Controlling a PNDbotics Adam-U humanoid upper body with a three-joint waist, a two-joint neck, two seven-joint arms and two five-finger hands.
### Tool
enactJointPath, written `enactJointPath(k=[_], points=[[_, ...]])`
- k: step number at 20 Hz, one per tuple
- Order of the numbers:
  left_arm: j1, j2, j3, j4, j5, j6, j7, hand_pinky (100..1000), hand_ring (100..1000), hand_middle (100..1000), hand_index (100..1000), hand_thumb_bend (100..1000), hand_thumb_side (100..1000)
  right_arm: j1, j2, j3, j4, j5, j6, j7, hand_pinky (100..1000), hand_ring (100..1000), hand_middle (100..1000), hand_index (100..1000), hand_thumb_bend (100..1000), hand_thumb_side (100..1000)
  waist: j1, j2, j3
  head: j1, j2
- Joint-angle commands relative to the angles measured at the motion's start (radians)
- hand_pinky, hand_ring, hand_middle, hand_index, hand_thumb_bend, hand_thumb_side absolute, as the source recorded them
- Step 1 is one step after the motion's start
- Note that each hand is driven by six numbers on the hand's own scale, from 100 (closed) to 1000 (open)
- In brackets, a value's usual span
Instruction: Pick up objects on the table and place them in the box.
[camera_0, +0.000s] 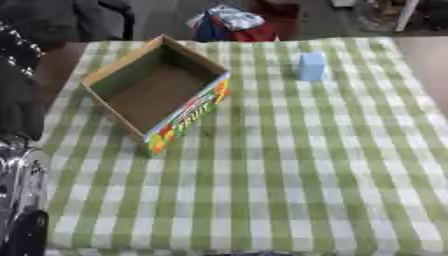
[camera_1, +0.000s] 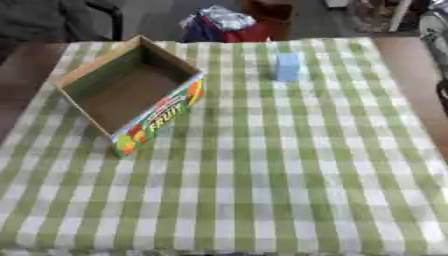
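Checked cloth (camera_0: 289, 190) covers the worktop nearest us. We see the blue block (camera_0: 311, 66) upper right, the open box (camera_0: 153, 90) upper left, ready for loading. The left robot hand shows at the left edge, and both hands are open.

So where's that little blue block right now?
The blue block stands on the checked tablecloth toward the far edge, right of the open cardboard box and apart from it.

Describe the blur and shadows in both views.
Left eye view: soft all over, the open cardboard box casting a faint shadow on the green checked tablecloth. Right eye view: equally soft, the small pale blue block lacking crisp edges.
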Motion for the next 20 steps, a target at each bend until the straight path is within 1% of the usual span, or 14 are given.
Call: enactJointPath(k=[1,5,6,7,10,12,13,14,15,16,17,18,20], points=[[-0.022,0.023,-0.006,-0.019,0.005,0.001,-0.01,637,698,643,841,101,694,-0.067,-0.025,0.049,0.068,0.025,0.043,0.047,688,866,932,1000,100,219,-0.004,-0.009,0.005,-0.015,0.005],[-0.033,0.024,-0.016,-0.019,0.009,0.002,-0.021,637,698,643,841,102,694,-0.133,0.002,0.093,0.165,0.084,0.103,0.106,711,898,953,1000,100,181,-0.007,-0.001,0.028,-0.041,0.005],[-0.036,0.024,-0.018,-0.019,0.01,0.003,-0.023,637,698,643,841,100,706,-0.146,0.01,0.1,0.19,0.099,0.118,0.122,718,907,958,1000,100,100,-0.008,0.001,0.033,-0.046,0.005],[-0.041,0.024,-0.02,-0.019,0.011,0.003,-0.025,637,698,643,841,103,694,-0.155,0.016,0.108,0.216,0.115,0.134,0.137,723,914,961,1000,100,178,-0.009,0.004,0.041,-0.053,0.005],[-0.051,0.025,-0.026,-0.019,0.013,0.003,-0.033,637,697,642,841,103,695,-0.173,0.035,0.12,0.294,0.163,0.182,0.186,739,928,967,1000,100,197,-0.013,0.012,0.063,-0.073,0.005],[-0.055,0.025,-0.028,-0.019,0.015,0.004,-0.036,637,697,642,842,103,695,-0.183,0.044,0.115,0.347,0.196,0.215,0.218,743,934,968,1000,100,216,-0.014,0.015,0.075,-0.084,0.005],[-0.056,0.025,-0.029,-0.019,0.015,0.004,-0.038,637,697,642,842,103,695,-0.201,0.058,0.103,0.406,0.232,0.233,0.25,747,938,969,1000,100,223,-0.014,0.015,0.079,-0.088,0.005],[-0.056,0.024,-0.03,-0.019,0.016,0.005,-0.039,637,697,642,842,104,695,-0.244,0.088,0.071,0.548,0.317,0.212,0.312,750,942,970,1000,100,229,-0.012,0.014,0.083,-0.092,0.005],[-0.056,0.023,-0.03,-0.019,0.017,0.005,-0.04,637,697,642,842,104,695,-0.283,0.113,0.032,0.688,0.41,0.152,0.366,759,949,972,1000,100,244,-0.011,0.014,0.085,-0.094,0.005],[-0.057,0.023,-0.03,-0.019,0.017,0.005,-0.04,637,697,642,842,104,695,-0.309,0.129,-0.008,0.806,0.496,0.084,0.402,764,953,972,1000,100,246,-0.011,0.014,0.088,-0.097,0.005],[-0.058,0.024,-0.03,-0.019,0.017,0.005,-0.04,637,697,642,842,104,695,-0.327,0.138,-0.041,0.896,0.565,0.022,0.421,770,957,974,1000,100,258,-0.01,0.014,0.09,-0.1,0.005],[-0.059,0.025,-0.03,-0.019,0.016,0.005,-0.04,637,697,641,842,105,695,-0.337,0.141,-0.068,0.966,0.622,-0.028,0.428,777,962,974,1000,100,266,-0.01,0.014,0.093,-0.104,0.005],[-0.061,0.026,-0.029,-0.019,0.016,0.005,-0.04,637,697,641,842,105,695,-0.345,0.14,-0.103,1.054,0.703,-0.097,0.424,790,970,975,1000,126,280,-0.01,0.015,0.098,-0.109,0.005]])
